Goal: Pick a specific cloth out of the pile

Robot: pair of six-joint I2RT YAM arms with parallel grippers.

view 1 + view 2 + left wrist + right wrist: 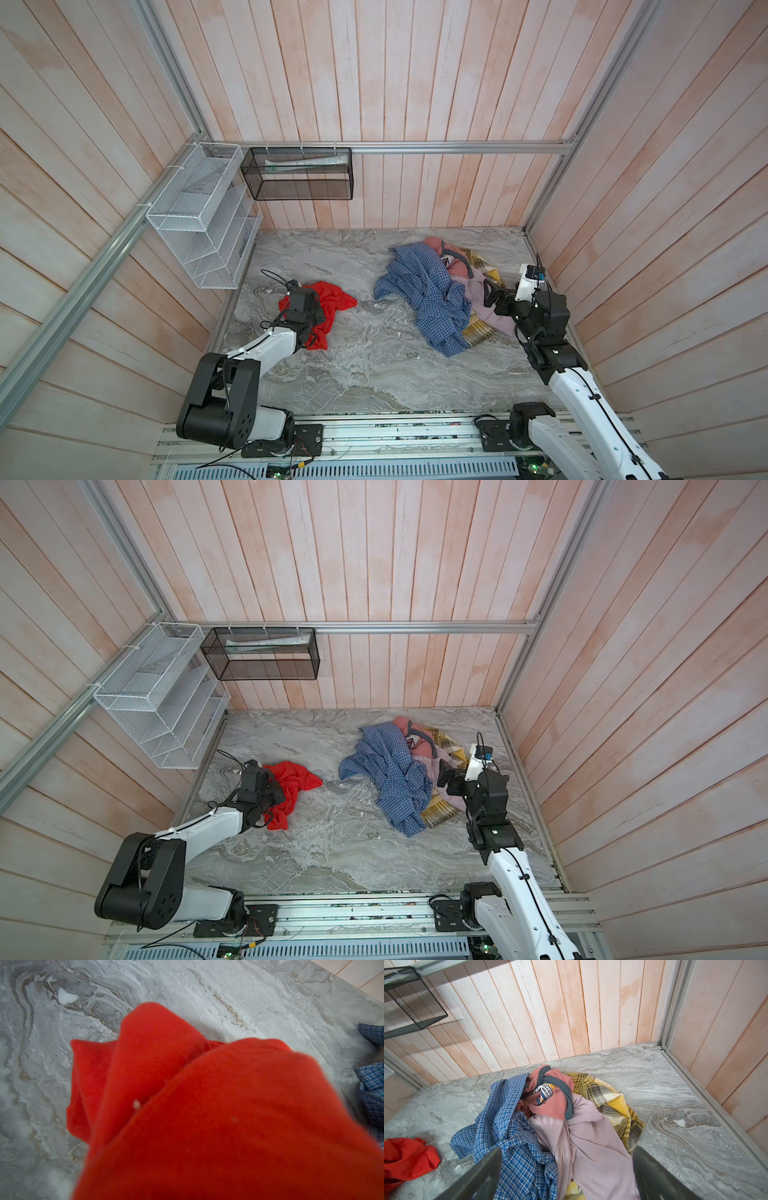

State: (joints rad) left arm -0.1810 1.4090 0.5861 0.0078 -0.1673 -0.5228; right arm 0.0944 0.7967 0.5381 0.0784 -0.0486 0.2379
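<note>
The red-orange cloth (337, 300) lies bunched on the marble tabletop (357, 365), well left of the pile (432, 291). My left claw (311, 312) is clamped on it, fingers buried in its folds. My right claw (566, 1150) hangs spread above the pile's mauve piece (591, 1142).

**Cloth left, pile right**

Your cloth (334, 300) lies on the table (365, 374) at the left, well apart from the pile (455, 272) at the right rear. In the pile, the shirt (428, 299) lies on the left, partly over the plaid piece (478, 334). A rack (195, 220) hangs on the left wall, and a basket (299, 183) on the back wall.
</note>
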